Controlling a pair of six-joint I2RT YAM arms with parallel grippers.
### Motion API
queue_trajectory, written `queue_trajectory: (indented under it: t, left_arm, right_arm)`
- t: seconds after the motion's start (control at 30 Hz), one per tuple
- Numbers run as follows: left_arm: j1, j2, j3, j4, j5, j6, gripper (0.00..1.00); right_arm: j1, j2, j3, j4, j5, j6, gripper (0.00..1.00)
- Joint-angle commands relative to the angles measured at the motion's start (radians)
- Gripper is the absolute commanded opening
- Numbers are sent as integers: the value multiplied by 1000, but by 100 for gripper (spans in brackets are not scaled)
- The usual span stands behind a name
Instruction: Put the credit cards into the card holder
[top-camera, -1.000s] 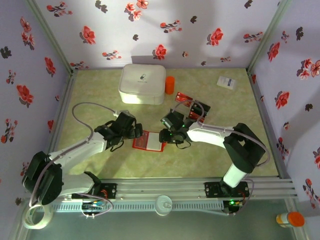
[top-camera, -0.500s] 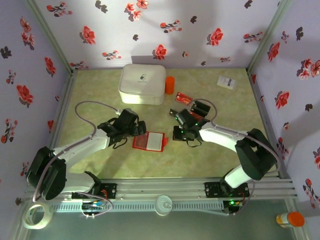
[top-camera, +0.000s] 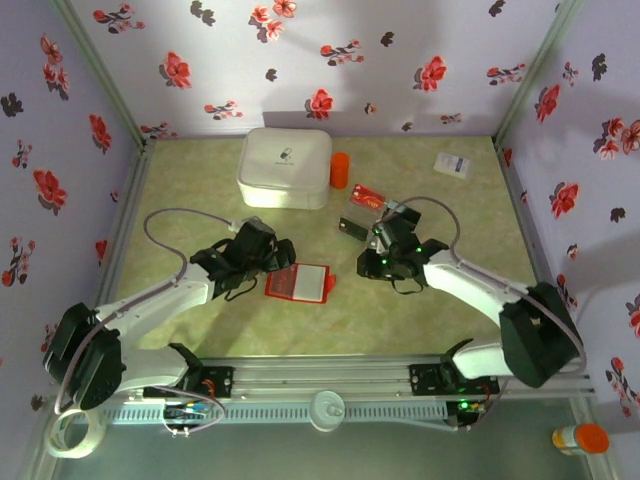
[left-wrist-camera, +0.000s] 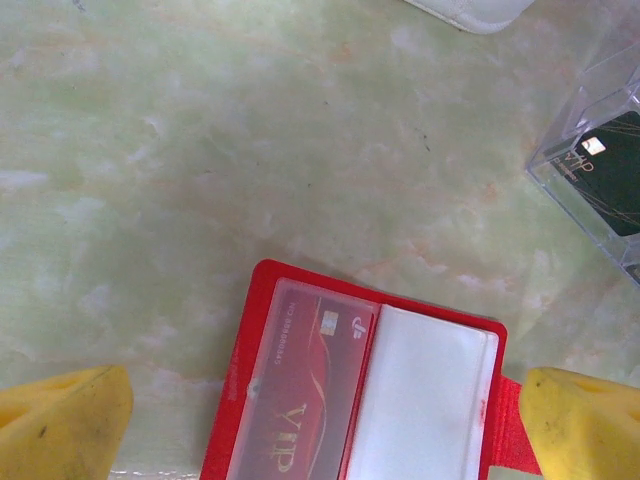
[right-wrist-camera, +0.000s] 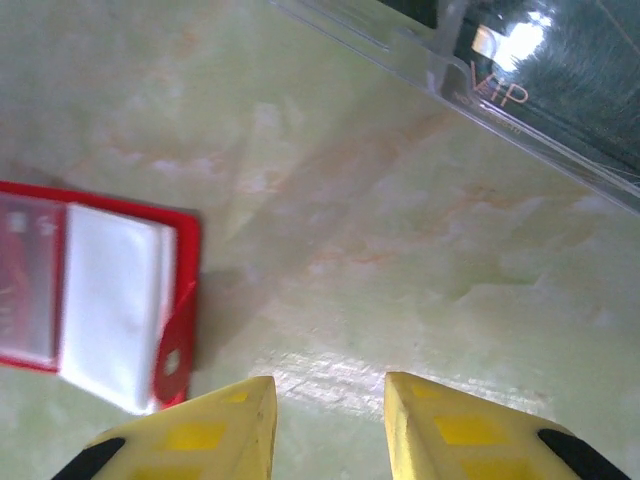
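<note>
Walls (top-camera: 330, 80) papered pale lilac with red and dark flower print, grey metal posts (top-camera: 103, 75) at the rear corners, surface (top-camera: 190, 180) in pale green marbled finish, aluminium rail (top-camera: 330, 375) along the near edge, soft even light, faint shadows on the back wall

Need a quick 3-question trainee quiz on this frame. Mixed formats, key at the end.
1. True or false: the card holder lies open on the table.
2. The card inside it is: A red, B black, C grey.
3. What does the right tool hold?
Key: 1 true; 2 A; 3 nothing, its jaws stand apart over bare table.
</note>
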Motion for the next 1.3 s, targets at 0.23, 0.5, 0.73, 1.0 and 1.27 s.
queue_trajectory:
  t: [0.23,0.5,0.73,1.0,1.27]
  left_arm:
    - [-27,-3,57,15,23,29,100]
    - [-38,22,31,80,55,38,100]
    - [-51,27,17,95,66,42,100]
    - [-54,39,21,96,63,64,100]
    - [-53,55,15,104,52,63,100]
  right_arm:
    - [-1,-93,0,65,-96,148,17]
    - [81,8,65,154,-69,243,11]
    - [106,93,55,148,0,243,45]
    - [120,251,97,209,-43,244,46]
    - [123,321,119,233,-87,229,14]
